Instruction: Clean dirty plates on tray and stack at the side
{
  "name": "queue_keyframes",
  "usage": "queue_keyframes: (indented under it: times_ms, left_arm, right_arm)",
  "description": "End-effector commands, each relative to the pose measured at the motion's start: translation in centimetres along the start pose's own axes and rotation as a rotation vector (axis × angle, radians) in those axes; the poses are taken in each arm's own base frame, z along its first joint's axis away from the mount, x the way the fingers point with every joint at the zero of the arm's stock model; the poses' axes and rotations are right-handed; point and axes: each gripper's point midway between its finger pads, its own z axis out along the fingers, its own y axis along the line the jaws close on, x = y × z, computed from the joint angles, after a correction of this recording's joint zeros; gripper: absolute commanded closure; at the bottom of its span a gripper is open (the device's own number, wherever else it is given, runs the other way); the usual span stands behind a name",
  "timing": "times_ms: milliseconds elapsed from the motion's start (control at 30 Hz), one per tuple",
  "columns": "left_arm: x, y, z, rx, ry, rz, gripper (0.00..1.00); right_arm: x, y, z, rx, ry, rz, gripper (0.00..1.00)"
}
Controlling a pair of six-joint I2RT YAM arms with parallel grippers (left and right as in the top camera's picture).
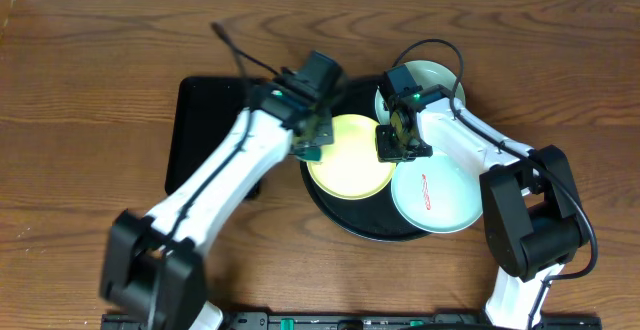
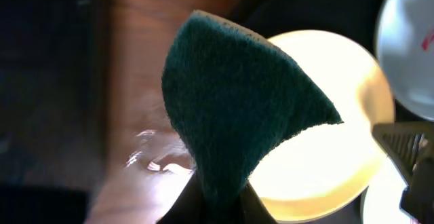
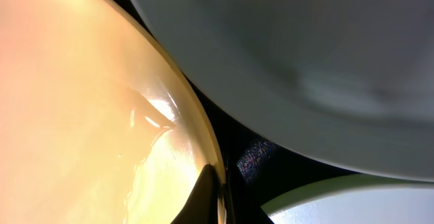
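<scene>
The left gripper [image 1: 310, 142] is pressed together on a dark green scouring sponge [image 2: 237, 108], which hangs from the fingers as a folded flap. The right gripper [image 3: 217, 195] is pinched on the rim of the pale yellow plate [image 1: 350, 160], one finger on each face of the rim at the plate's right-hand edge. The governing relation: the yellow plate lies directly beneath and just to the right of the sponge, which sits over the plate's left rim. Contact between sponge and plate cannot be confirmed. The plate is round, so no long axis applies – the wipe would run rightward from the left rim toward the right gripper. The left arm is the working arm; the right appears to serve as a clamp. No red streak shows on the yellow plate, only a wet sheen. All three plates sit on the round black tray [image 1: 345, 220]. The mint-green plate with a red streak [image 1: 445, 195] lies at the right, and a second mint-green plate [image 1: 435, 78] at the far side. A rectangular black tray [image 1: 205, 130] lies on the wooden table [image 1: 90, 90] to the left.
</scene>
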Motion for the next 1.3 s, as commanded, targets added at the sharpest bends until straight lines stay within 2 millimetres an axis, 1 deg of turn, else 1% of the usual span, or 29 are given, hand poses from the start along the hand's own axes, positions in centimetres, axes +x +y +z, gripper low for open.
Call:
queue_keyframes:
  times_ms: [0, 33, 67, 133, 200, 267, 333, 367, 400, 467, 567, 600, 700, 800, 867, 1033, 1100, 1200, 1267]
  left_arm:
    - [-1.8, 3.6, -2.2, -0.018, -0.025, -0.024, 0.93]
    - [-1.8, 5.0, -2.3, -0.036, -0.014, -0.034, 0.93]
    - [-1.9, 5.9, -2.3, -0.05, -0.003, -0.04, 0.93]
    - [-1.7, 8.6, -1.7, -0.087, 0.033, -0.068, 0.92]
    - [-1.0, 11.3, -0.3, -0.121, 0.07, -0.118, 0.93]
    - [-0.4, 13.5, 1.1, -0.144, 0.094, -0.17, 0.92]
    - [-0.3, 14.7, 1.8, -0.15, 0.092, -0.178, 0.92]
    - [-0.3, 14.9, 2.0, -0.141, 0.093, -0.172, 0.92]
    - [-0.5, 14.5, 2.0, -0.11, 0.095, -0.146, 0.93]
    - [-0.8, 12.5, 2.1, 0.001, 0.091, -0.074, 0.93]
    - [-1.1, 7.5, 1.7, 0.225, 0.082, 0.024, 0.92]
    - [-1.1, 6.1, 1.5, 0.275, 0.078, 0.045, 0.92]
    - [-0.8, 2.1, 1.2, 0.349, 0.055, 0.132, 0.93]
    - [0.1, -1.6, 1.5, 0.388, 0.043, 0.178, 0.92]
    - [0.7, -3.0, 2.4, 0.371, 0.043, 0.165, 0.92]
    - [2.6, -5.5, 6.1, 0.354, 0.107, 0.105, 0.93]
    - [3.6, -6.2, 7.7, 0.356, 0.151, 0.091, 0.92]
    - [5.7, -7.8, 9.8, 0.404, 0.238, 0.102, 0.92]
    - [6.7, -8.0, 11.1, 0.399, 0.278, 0.099, 0.92]
  right_arm:
    - [0.7, -0.9, 0.7, 0.048, 0.025, -0.07, 0.99]
    - [0.7, -0.5, 0.7, 0.022, 0.027, -0.098, 0.99]
    - [0.7, -0.1, 0.7, 0.003, 0.027, -0.117, 0.99]
    - [0.6, 0.9, 0.7, -0.056, 0.026, -0.174, 0.99]
    - [0.6, 1.9, 0.6, -0.115, 0.025, -0.215, 0.99]
    - [0.7, 2.3, 0.5, -0.134, 0.027, -0.22, 0.99]
    - [0.7, 2.3, 0.5, -0.133, 0.029, -0.214, 0.99]
    - [0.7, 2.2, 0.5, -0.13, 0.029, -0.212, 0.99]
    - [0.7, 2.2, 0.5, -0.13, 0.029, -0.213, 0.99]
    - [0.8, 2.2, 0.5, -0.129, 0.03, -0.213, 0.99]
    - [0.8, 2.2, 0.5, -0.128, 0.034, -0.213, 0.99]
    - [0.9, 2.2, 0.5, -0.128, 0.035, -0.213, 0.99]
    - [0.9, 2.2, 0.5, -0.128, 0.035, -0.213, 0.99]
    - [1.0, 2.1, 0.5, -0.127, 0.04, -0.212, 0.99]
    - [1.1, 2.1, 0.5, -0.125, 0.045, -0.211, 0.99]
    - [1.3, 2.0, 0.5, -0.124, 0.052, -0.2, 0.99]
    - [1.2, 2.1, 0.5, -0.124, 0.05, -0.2, 0.99]
    - [1.2, 2.1, 0.5, -0.124, 0.051, -0.2, 0.99]
    - [1.2, 2.1, 0.5, -0.124, 0.051, -0.199, 0.99]
